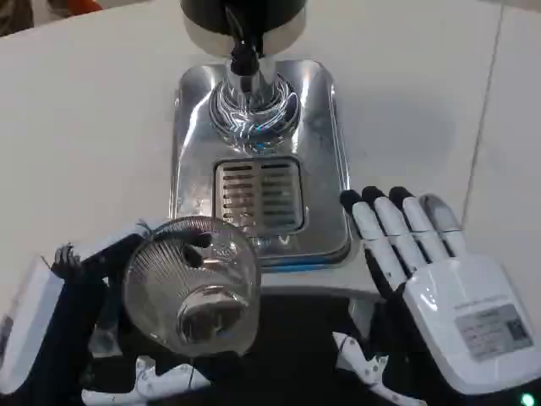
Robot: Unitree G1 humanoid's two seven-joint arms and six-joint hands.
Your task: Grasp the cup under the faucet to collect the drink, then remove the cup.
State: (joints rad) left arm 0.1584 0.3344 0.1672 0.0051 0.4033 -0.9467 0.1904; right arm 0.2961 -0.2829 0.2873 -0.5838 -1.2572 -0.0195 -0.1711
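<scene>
The cup [190, 283] is a clear, ribbed plastic tumbler, and I judge it light, thin-walled and easily crushed; its ribbed wall is likely to be slippery when wet. Grip pressure should stay moderate and be applied around the mid-wall, not at the rim. It appears empty, though reflections make this uncertain.

My left hand [84, 296] holds the cup above the near left of the tabletop [84, 110], just in front of the near-left corner of the drip tray [325, 110]. My left fingers [199, 245] are clamped on the cup's wall, with the cup's open mouth facing up toward the camera. The cup is not yet under the faucet [243, 59].

The faucet hangs at the far end of the drip tray, above a polished round seat. The slotted grille [258, 194] sits in the tray's near half, between the faucet and the cup.

My right hand [439, 279] is held above the near right of the tabletop, just beside the tray's near-right corner. Its fingers [397, 224] lie straight, side by side and extended, holding nothing.

The next move, in my judgement, requires keeping the cup upright and carrying it forward under the faucet.
</scene>
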